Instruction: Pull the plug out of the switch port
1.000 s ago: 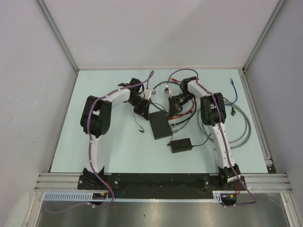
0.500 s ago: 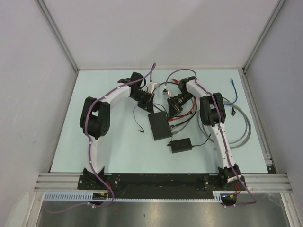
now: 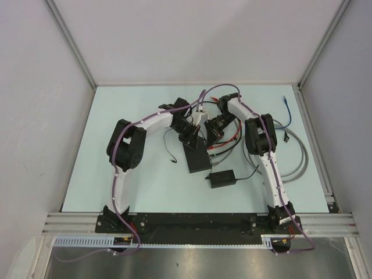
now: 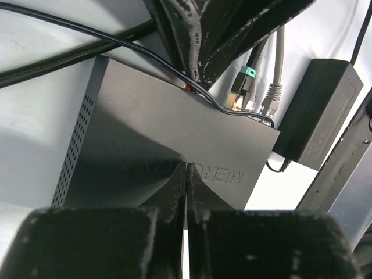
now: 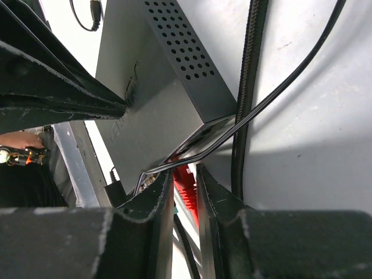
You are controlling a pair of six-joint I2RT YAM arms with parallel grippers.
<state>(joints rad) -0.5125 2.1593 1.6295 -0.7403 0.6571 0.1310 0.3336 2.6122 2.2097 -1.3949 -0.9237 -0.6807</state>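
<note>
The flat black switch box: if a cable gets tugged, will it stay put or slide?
Likely slides: the switch box looks thin, probably light, lying flat on a smooth table. It shouldn't tip, being low and wide. The left gripper, shut with tips seemingly against its top, probably pins it.

Left hand [image 3: 192, 137] swung right onto the switch [image 3: 198, 157].
</note>
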